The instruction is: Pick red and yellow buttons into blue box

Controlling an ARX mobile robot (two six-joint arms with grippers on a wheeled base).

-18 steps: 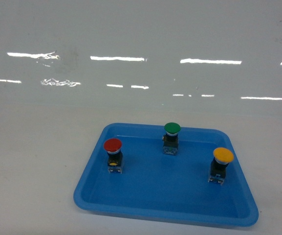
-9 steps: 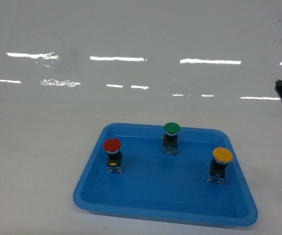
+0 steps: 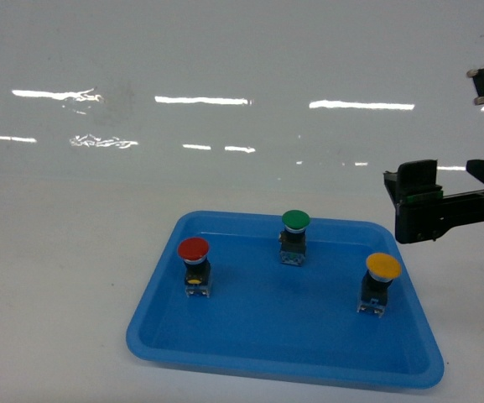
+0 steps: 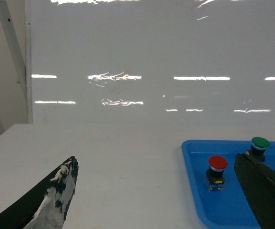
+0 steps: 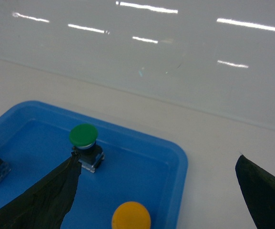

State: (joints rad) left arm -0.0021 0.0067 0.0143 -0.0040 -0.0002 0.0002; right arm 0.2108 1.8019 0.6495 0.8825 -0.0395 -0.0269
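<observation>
The red button (image 3: 194,249) and the yellow button (image 3: 383,267) stand upright in a shallow blue tray (image 3: 283,363), red at the left and yellow at the right. My right gripper (image 3: 451,189) hangs open above the tray's right edge, up and to the right of the yellow button. The right wrist view has the yellow button (image 5: 131,215) low between the open fingers of the right gripper (image 5: 157,159). My left gripper (image 4: 155,160) is open over bare table, with the red button (image 4: 218,162) to its right. It holds nothing. The blue box is out of view.
A green-capped button (image 3: 295,221) stands at the back of the tray, also seen as the green button (image 5: 83,135) by the right gripper's left finger. The tray sits on a white table in front of a glossy white wall (image 3: 242,84).
My right gripper has come into the head view from the right edge and moved left toward the tray. The three buttons and the tray have stayed put.
</observation>
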